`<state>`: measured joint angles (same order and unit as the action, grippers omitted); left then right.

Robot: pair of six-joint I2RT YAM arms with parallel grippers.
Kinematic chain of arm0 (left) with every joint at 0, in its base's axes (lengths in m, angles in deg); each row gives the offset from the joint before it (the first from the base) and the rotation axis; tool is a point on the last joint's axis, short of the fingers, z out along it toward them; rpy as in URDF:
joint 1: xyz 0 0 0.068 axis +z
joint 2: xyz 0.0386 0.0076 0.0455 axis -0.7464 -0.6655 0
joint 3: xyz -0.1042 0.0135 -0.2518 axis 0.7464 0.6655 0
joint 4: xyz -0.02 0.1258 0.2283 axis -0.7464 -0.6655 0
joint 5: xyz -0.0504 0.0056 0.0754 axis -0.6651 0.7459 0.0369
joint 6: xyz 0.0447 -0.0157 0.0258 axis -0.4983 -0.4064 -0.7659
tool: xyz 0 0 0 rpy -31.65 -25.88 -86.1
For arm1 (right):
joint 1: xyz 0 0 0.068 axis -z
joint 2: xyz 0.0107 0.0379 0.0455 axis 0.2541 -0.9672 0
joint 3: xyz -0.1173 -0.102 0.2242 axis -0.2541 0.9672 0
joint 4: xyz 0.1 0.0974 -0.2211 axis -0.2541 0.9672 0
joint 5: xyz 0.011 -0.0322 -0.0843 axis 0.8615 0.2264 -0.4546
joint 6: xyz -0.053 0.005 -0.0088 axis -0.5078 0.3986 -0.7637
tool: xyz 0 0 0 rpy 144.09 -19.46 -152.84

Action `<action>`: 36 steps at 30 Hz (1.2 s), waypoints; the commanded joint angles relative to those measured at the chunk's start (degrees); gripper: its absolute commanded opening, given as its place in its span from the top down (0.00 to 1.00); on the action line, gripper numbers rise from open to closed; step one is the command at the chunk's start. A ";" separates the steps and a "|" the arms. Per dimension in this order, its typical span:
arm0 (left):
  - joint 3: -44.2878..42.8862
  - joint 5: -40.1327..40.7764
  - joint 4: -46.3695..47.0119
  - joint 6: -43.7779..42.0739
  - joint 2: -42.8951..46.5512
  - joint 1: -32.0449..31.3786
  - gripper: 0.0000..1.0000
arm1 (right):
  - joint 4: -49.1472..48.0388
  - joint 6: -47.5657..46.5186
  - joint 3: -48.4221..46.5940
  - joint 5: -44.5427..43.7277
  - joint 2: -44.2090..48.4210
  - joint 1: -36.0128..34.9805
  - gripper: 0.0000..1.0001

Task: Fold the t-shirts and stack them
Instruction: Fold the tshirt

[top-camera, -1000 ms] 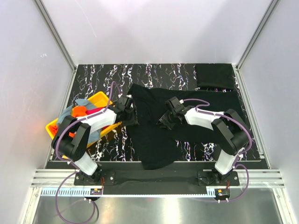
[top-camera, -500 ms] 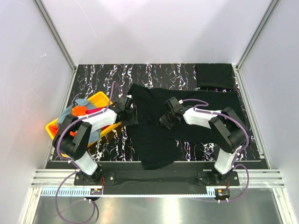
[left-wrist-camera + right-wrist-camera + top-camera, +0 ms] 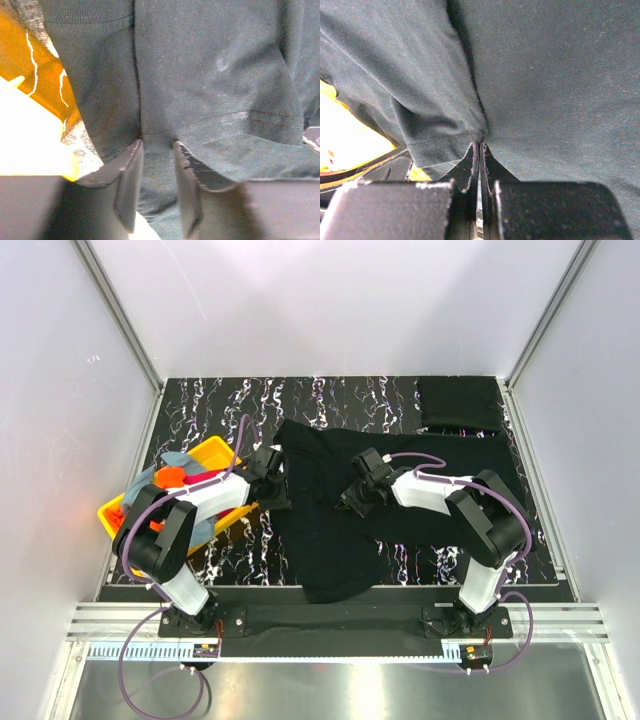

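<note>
1. Black t-shirt [image 3: 330, 540] lies spread across the middle of the surface, just beside the yellow tray [image 3: 213, 448].
2. Right end effector [image 3: 479, 146]: fully closed, pinching a thin pucker of cloth. So shallow a bite may slip on lifting.
3. Left end effector [image 3: 157, 150]: fingers part-open astride the sleeve hem [image 3: 225, 120], gripping nothing. An uneven lift would skew the fold.

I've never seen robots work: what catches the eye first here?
A big black shirt sprawls across the middle of the table, with the right gripper pinching it and the left gripper astride a fold. At left, a yellow tray holds bright shirts; a folded black one sits far right.
</note>
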<state>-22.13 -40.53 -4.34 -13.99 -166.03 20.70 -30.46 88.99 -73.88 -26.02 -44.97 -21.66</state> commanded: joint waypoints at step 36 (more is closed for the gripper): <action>-6.54 11.63 -14.67 6.44 13.20 -12.32 1.00 | 8.53 -14.20 -1.24 -13.12 14.59 -0.27 1.00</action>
<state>-26.91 -31.98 -18.15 -9.60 -154.79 9.67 -23.25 76.79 -74.73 -35.42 -34.33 -21.72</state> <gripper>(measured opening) 0.012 0.011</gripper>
